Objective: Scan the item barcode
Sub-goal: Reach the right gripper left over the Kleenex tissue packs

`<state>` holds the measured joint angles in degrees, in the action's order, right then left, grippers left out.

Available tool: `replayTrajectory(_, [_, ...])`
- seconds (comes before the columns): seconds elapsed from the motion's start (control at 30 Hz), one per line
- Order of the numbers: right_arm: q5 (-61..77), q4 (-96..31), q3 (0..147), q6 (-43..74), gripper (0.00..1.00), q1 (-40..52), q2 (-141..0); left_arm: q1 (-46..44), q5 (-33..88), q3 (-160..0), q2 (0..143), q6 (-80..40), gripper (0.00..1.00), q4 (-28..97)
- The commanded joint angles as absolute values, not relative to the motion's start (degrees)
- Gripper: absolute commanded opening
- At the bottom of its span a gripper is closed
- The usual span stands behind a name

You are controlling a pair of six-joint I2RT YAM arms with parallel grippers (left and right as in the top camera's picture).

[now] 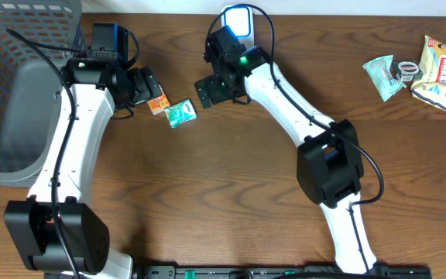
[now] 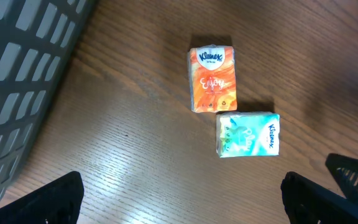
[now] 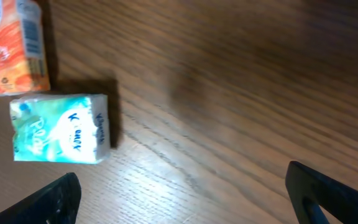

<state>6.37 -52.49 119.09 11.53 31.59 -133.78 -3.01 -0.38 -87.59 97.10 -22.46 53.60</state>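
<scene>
Two small Kleenex tissue packs lie flat and side by side on the wooden table: an orange one (image 1: 158, 105) (image 2: 213, 78) (image 3: 11, 50) and a teal one (image 1: 180, 113) (image 2: 248, 134) (image 3: 59, 129). A striped patch like a barcode shows on the orange pack's edge in the right wrist view. My left gripper (image 1: 147, 87) (image 2: 188, 205) hovers open just left of the packs, holding nothing. From the right, my right gripper (image 1: 211, 91) (image 3: 188, 202) hangs open and empty, close to the teal pack. A lit white scanner (image 1: 238, 21) stands at the back edge.
A grey mesh basket (image 1: 22, 46) fills the far left. A snack packet (image 1: 440, 66) and a teal pouch (image 1: 382, 74) lie at the back right. Bare wood stretches across the table's front half.
</scene>
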Motion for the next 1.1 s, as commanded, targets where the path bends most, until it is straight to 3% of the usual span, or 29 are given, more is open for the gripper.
replayTrajectory(0.0, [5.91, -52.53, 119.07, 12.19, 0.99, 31.14, -134.67, -2.81, -1.13, -87.85, 97.36, -22.11, 1.0, 53.76])
replayTrajectory(1.07, [5.89, -52.69, 119.07, 12.16, 0.99, 30.74, -134.76, -2.81, -1.13, -87.85, 97.36, -22.11, 1.0, 53.76])
